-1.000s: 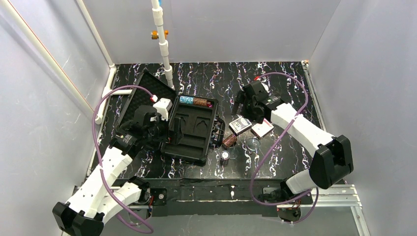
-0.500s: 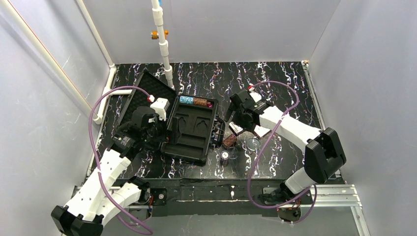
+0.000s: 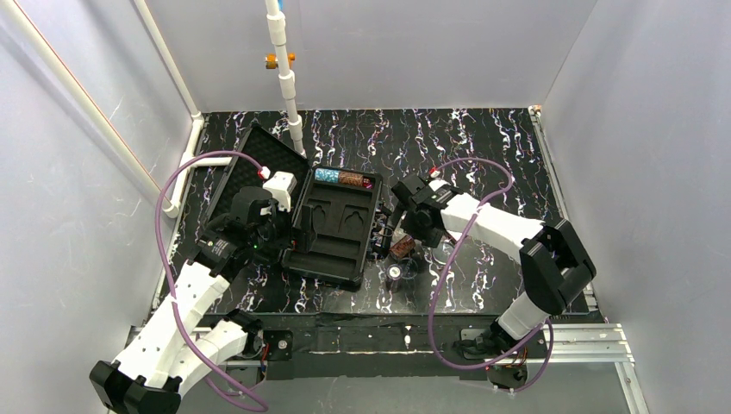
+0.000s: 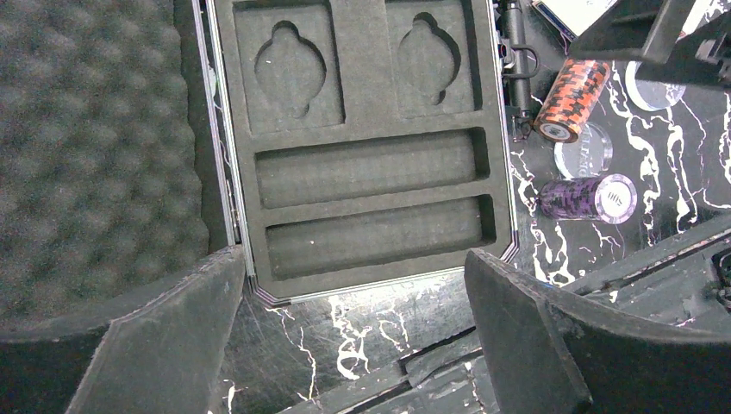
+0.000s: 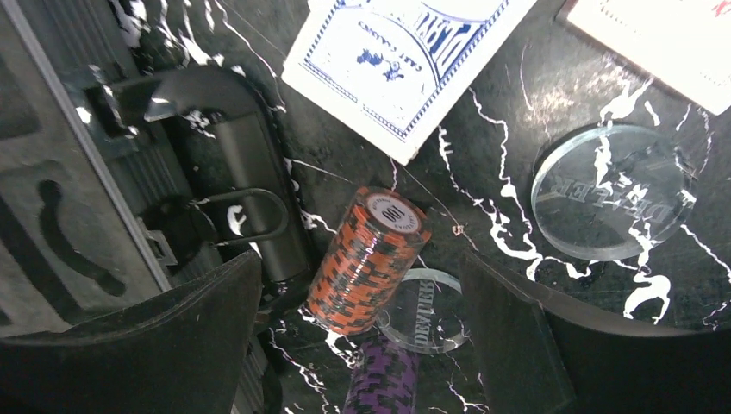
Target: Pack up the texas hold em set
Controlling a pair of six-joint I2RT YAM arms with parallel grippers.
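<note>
The black case of the texas hold em set lies open, its foam lid to the left. Teal and brown chip stacks fill the tray's far slot; the other tray slots are bare. An orange-and-black chip stack lies on its side beside the case handle, with a purple stack just nearer. My right gripper is open, one finger on each side of the orange stack without touching it. My left gripper hangs open over the case's near edge, holding nothing.
A blue card deck and a red-edged deck lie beyond the chips. Two clear round discs rest flat on the marbled table. A white pipe stands behind the case.
My right arm has swung left and nearer, from above the card decks to over the orange chip stack. My left arm has barely shifted.
</note>
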